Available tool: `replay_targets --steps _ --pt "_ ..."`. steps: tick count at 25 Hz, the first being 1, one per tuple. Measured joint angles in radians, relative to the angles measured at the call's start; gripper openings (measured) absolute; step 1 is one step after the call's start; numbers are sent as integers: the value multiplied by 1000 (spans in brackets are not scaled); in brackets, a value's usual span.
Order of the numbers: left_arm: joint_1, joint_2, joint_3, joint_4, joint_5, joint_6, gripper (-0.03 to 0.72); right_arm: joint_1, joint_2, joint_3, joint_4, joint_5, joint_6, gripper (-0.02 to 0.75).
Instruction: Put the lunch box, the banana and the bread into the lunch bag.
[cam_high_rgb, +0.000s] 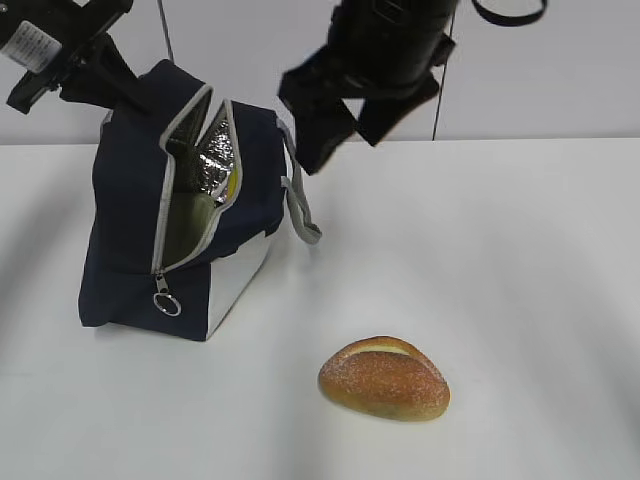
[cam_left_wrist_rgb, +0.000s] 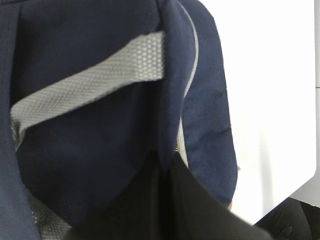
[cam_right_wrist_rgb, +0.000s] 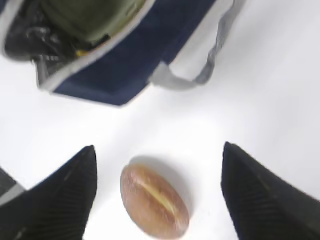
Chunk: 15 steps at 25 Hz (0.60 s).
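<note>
Bread (cam_high_rgb: 384, 378) lay near the table's (cam_high_rgb: 520, 260) front edge: light, crusty, crushable, best pinched across its middle. My right gripper (cam_right_wrist_rgb: 159, 195) hung wide open above; my left gripper clamped the lunch bag (cam_high_rgb: 130, 200).

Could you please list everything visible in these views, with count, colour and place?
lunch bag: one, navy with a white side panel, back left of the table, unzipped, silver lining showing
green item: one, sage, inside the bag's opening
yellow item: one sliver, inside the bag, too little showing to identify
bread: one, golden-brown, front centre of the table
table: one, white
left claw: one, black, shut on the bag's top edge
right claw: one, black, open, above the bread
</note>
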Motion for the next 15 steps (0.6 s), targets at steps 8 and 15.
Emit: replay_targets --steps 8,15 --pt "0 0 0 0 0 0 -3 0 -281 517 -7 -206 -112 565" --pt "0 0 0 0 0 0 -3 0 -344 732 -7 -260 -239 566"
